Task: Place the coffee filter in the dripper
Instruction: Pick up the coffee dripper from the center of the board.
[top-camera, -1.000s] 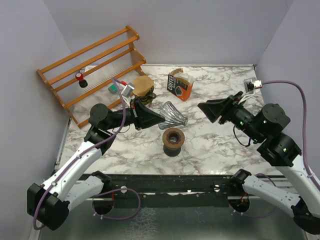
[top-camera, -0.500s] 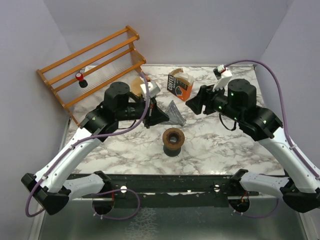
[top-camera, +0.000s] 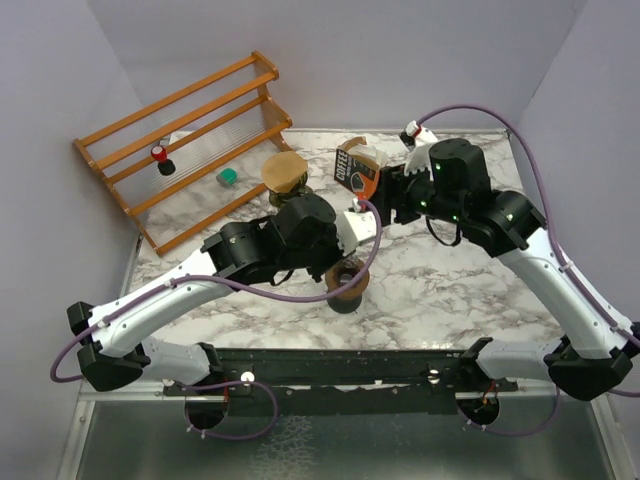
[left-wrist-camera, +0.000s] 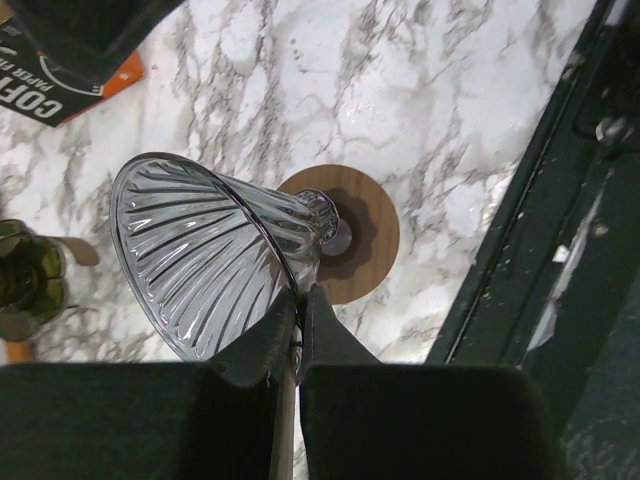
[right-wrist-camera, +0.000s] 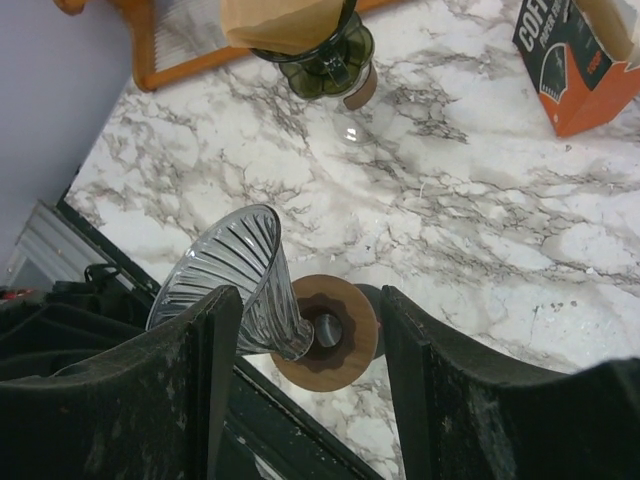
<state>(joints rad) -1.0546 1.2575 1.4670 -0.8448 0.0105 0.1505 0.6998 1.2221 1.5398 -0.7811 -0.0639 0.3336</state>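
Left claw (left-wrist-camera: 300, 300) has carried the dripper (left-wrist-camera: 200, 260) over the wooden base (left-wrist-camera: 368, 230).

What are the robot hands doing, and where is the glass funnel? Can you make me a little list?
left gripper: shut on the rim of the glass dripper
glass dripper: tilted, empty, narrow end over the wooden ring
right gripper: open, holding nothing, above the dripper
paper filter: sitting on a green pot at the back
filter box: orange, standing on the table
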